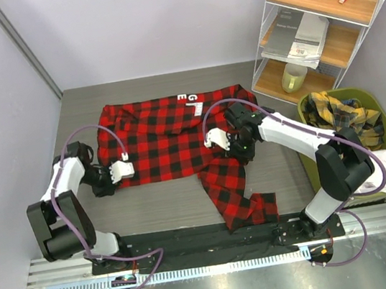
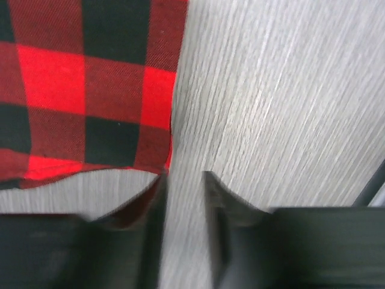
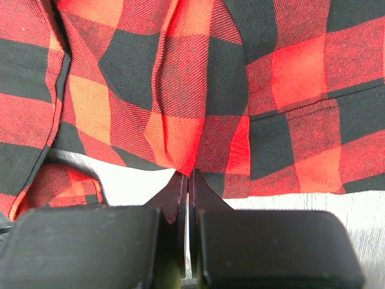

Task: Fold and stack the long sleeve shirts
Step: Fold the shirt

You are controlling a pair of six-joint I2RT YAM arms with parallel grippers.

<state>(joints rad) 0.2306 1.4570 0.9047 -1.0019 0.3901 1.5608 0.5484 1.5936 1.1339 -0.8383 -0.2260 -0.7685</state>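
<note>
Your left gripper [image 2: 183, 177] stands slightly open: its 2 fingers are apart by a narrow gap, and only bare table [image 2: 271, 108] shows through that gap. It holds nothing. Its left finger [image 2: 150, 205] sits right at the corner of the red-and-black flannel shirt [image 2: 84, 90], at or just touching the hem; you cannot tell which from the wrist view. From above, this gripper [image 1: 123, 171] is low at the shirt's left near corner.

Your right gripper [image 3: 188, 176] is closed, its 2 fingertips pressed together with no gap between them. The tips meet exactly on the shirt's [image 3: 198, 78] lower hem, and a raised fold of cloth runs up from them, so it is pinching the thin edge of the fabric. From above, it [image 1: 214, 140] is at the shirt's right side, where the body meets the sleeve.

The shirt [image 1: 163, 138] lies spread on the middle of the table [image 1: 151, 202], white lettered patch [image 1: 192, 99] at its far edge. 1 sleeve [image 1: 241, 195] trails toward the arm bases. A yellow plaid garment [image 1: 342, 118] sits in the green bin [image 1: 360, 94] on your right.
</note>
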